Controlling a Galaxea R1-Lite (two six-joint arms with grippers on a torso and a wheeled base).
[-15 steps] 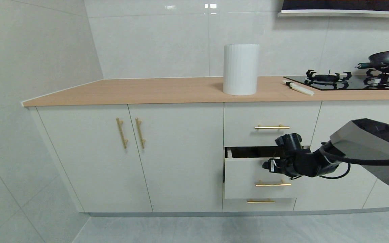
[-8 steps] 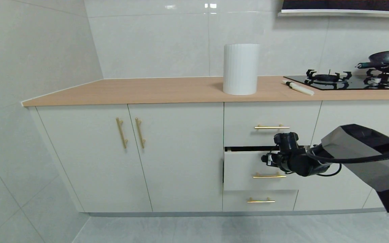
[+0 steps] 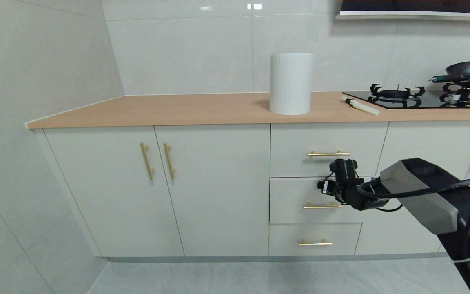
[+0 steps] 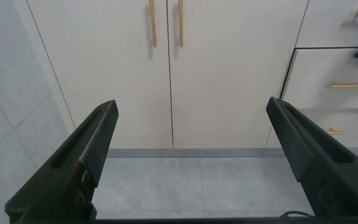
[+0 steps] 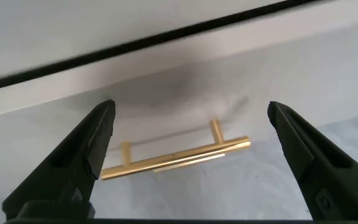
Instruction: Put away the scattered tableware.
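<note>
The right gripper (image 3: 327, 188) sits at the front of the middle drawer (image 3: 294, 195), right of centre in the head view. Its two dark, wedge-shaped fingers (image 5: 92, 155) are spread wide and clasp nothing. In the right wrist view the drawer's handle (image 5: 176, 158), a slim brass bar on two short posts, lies ahead in the gap between them; whether the tips touch the panel cannot be told. The drawer front is a smooth, matte cream panel, standing slightly proud of the drawers above and below it. The left gripper (image 4: 191, 106) is likewise spread wide and holds nothing, its black tapered fingers (image 4: 79, 162) pointing at the foot of the cream cabinet doors (image 4: 166, 74) and the grey tiled floor (image 4: 191, 180). The tableware to be stored, a slim pale utensil (image 3: 360, 106), lies flat on the wood-toned counter (image 3: 178, 110) in the upper right of the head view, just beside the edge of the glossy black glass hob (image 3: 422, 100). A tall white canister (image 3: 291, 83) with fine vertical ribs stands upright on the counter just above the drawers, near the utensil but apart from it. A dark round wok (image 3: 469, 72) rests on the hob's far burner at the right edge.
</note>
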